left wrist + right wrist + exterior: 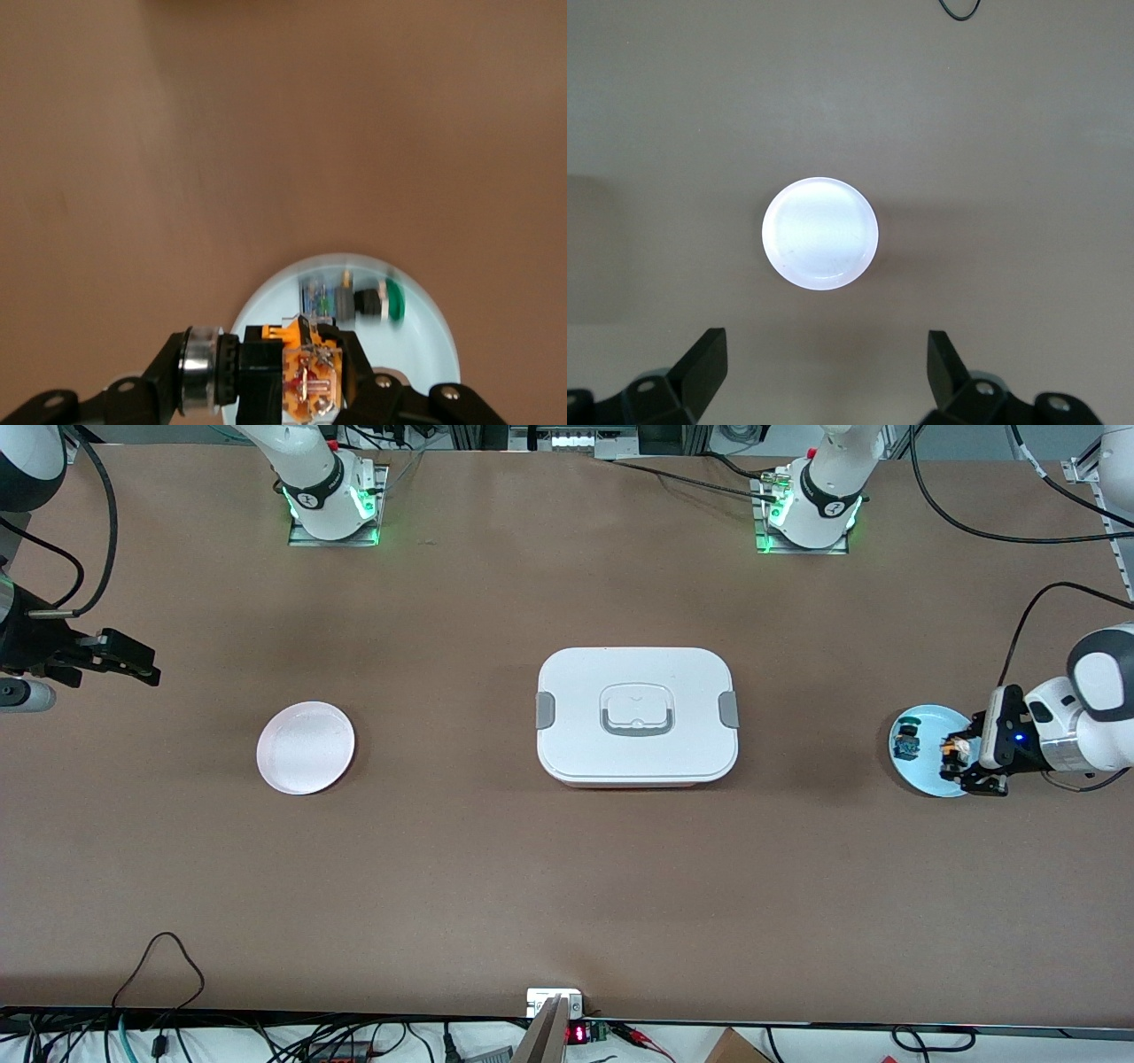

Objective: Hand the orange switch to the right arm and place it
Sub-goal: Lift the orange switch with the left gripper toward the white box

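Note:
The orange switch (pixel 953 751) is clamped in my left gripper (pixel 957 757), just over the light blue plate (pixel 926 775) at the left arm's end of the table. In the left wrist view the orange switch (pixel 306 379) lies crosswise between the black fingers, its silver collar and round end sticking out to one side, with the plate (pixel 425 328) under it. A blue-bodied switch (pixel 905 741) with a green end (pixel 390 301) lies on that plate. My right gripper (pixel 120 660) hangs open and holds nothing at the right arm's end of the table.
A white lidded box (pixel 636 716) with grey clips sits at the table's middle. A pale pink plate (pixel 306 747) with nothing on it lies toward the right arm's end, and the same pink plate (pixel 819 233) shows below the right gripper's spread fingers (pixel 704 367).

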You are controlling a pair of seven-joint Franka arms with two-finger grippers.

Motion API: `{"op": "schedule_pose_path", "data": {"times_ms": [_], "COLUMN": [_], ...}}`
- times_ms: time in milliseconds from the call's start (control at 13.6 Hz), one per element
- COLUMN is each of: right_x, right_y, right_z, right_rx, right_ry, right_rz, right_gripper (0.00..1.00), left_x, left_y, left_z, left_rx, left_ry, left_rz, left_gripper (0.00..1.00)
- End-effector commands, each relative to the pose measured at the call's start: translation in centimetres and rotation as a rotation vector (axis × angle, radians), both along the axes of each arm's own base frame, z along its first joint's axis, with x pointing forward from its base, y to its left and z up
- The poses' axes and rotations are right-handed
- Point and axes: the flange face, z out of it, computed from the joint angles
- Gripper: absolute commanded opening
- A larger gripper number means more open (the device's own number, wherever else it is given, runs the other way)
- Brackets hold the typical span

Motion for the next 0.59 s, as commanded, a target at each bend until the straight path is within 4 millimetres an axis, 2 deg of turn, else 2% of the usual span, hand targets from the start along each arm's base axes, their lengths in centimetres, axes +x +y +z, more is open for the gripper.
{"op": "schedule_pose_path", "data": {"times_ms": [0,221,441,515], "right_x": [-0.1,-0.1,0.0,0.0], "right_y": [0.0,-0.1,-0.7,-0.7], "right_z": [0.2,0.2,0.0,0.0], "right_rx": [0.0,0.0,-0.001,-0.001], "right_ry": [-0.007,-0.007,-0.006,-0.007], "right_rz": [-0.011,-0.014,-0.024,-0.024], "right_gripper": [1.0,1.0,1.0,1.0], "left_x": [-0.5,-0.4,-0.1,-0.2], "left_y": [-2.1,-7.6,-14.7,-16.5], "left_z": [1.2,2.3,4.7,5.2], "left_rx": [-0.238,-0.498,-0.713,-0.775], "left_ry": [0.073,0.124,0.168,0.209], "left_rz": [0.046,0.059,0.015,0.047], "left_gripper": [0.0,0.0,0.0,0.0]}}
